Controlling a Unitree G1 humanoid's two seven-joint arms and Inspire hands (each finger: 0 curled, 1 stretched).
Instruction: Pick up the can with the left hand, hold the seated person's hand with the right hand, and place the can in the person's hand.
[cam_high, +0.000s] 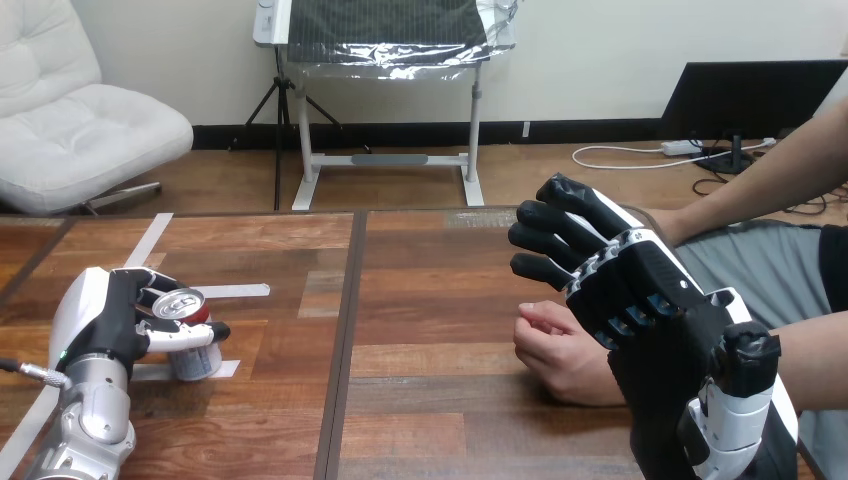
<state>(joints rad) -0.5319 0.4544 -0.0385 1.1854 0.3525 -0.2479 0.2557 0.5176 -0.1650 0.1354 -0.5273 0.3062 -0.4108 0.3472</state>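
Can (192, 338) stands upright near the left edge of the wooden table (430, 300), the broadest thing in view, whose dark seam runs front to back down its middle. The robot's right hand (640, 285) rises from the lower right corner, palm upward, its fingers spread and nearly straight, pointing up and to the left and gripping nothing. It sits over the wrist end of the person's hand (558, 352); whether the two touch cannot be told. That hand rests on the table at the right, loosely curled, its fingertips toward the table's middle. At the lower left, the robot's left hand (105, 322) is wrapped round the can, thumb across its front and fingers behind it. The can shows a silver top with a pull tab and a red side, and it stands among strips of white tape (236, 291).
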